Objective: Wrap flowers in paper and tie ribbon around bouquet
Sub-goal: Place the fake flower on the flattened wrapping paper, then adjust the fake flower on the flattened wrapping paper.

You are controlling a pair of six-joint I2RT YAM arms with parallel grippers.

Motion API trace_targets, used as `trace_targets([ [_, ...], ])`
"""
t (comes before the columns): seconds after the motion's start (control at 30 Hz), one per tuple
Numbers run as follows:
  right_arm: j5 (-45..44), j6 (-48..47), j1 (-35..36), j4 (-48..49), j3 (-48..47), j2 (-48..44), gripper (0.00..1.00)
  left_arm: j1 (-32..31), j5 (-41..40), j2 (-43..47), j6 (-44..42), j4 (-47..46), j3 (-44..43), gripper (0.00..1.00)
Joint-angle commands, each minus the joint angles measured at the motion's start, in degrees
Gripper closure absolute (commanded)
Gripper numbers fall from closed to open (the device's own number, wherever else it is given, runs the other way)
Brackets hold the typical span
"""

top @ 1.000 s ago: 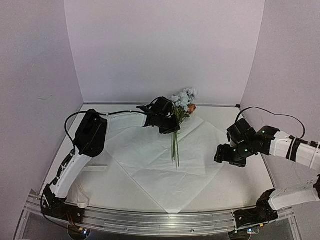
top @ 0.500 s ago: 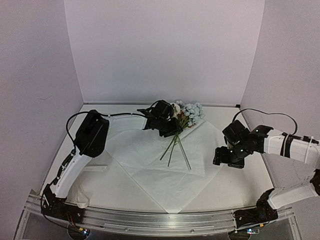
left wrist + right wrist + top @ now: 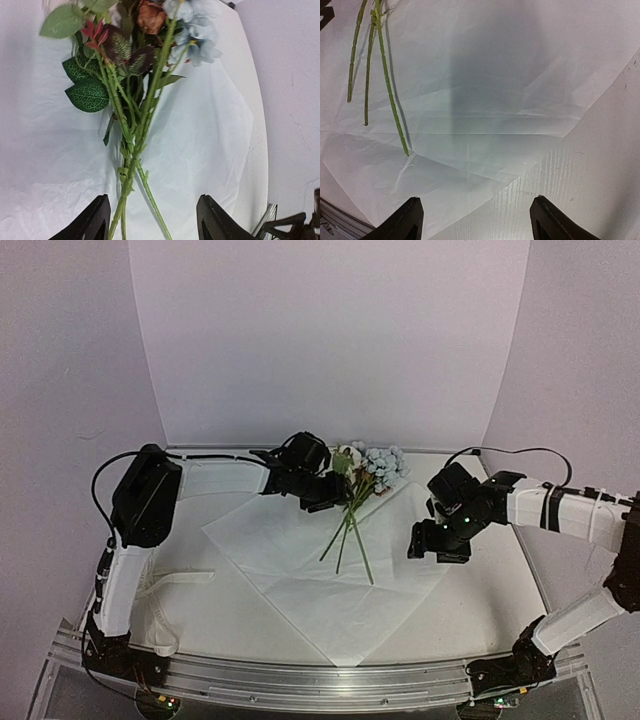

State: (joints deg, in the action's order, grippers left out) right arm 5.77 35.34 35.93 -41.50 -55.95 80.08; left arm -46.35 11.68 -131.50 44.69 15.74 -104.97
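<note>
White paper (image 3: 300, 560) spread flat as a diamond on the counter (image 3: 490, 590), ready as wrapping. Flowers (image 3: 135, 135) laid across its far half, blooms toward the far corner, stems fanned toward the middle, well placed for folding in. Left claw (image 3: 152, 220) spread wide, straddling the stems low over the paper, pinching nothing. Right claw (image 3: 475, 215) spread too, empty, hovering at the paper's right edge, probably for lifting that side.

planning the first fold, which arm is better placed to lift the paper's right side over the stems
Right, most likely. The right gripper hangs open over the right side of the paper, holding nothing. The left gripper is open above the flowers, away from that edge.
</note>
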Motion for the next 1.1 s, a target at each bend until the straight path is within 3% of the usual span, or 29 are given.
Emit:
trace_targets([
  [0.0,6.1,-0.6,0.6,1.3,-4.3,4.2,0.29,0.1,-0.9,8.8,-3.1,-3.4,5.6,0.46],
  [0.07,6.9,-1.2,1.5,1.8,-6.2,7.0,0.32,0.1,-1.0,9.3,-4.3,-3.0,7.4,0.52],
  [0.3,10.1,-6.2,2.5,4.3,-13.0,17.0,0.42,0.0,3.9,8.8,-13.1,-0.6,12.3,0.59],
  [0.57,10.2,-9.3,4.5,5.6,-20.5,26.6,0.44,-0.1,5.3,7.7,-17.9,-4.8,17.0,0.58],
  [1.07,4.6,-10.9,6.2,5.9,-23.9,36.3,0.52,-0.7,7.7,3.4,-23.1,-3.6,14.2,0.58],
])
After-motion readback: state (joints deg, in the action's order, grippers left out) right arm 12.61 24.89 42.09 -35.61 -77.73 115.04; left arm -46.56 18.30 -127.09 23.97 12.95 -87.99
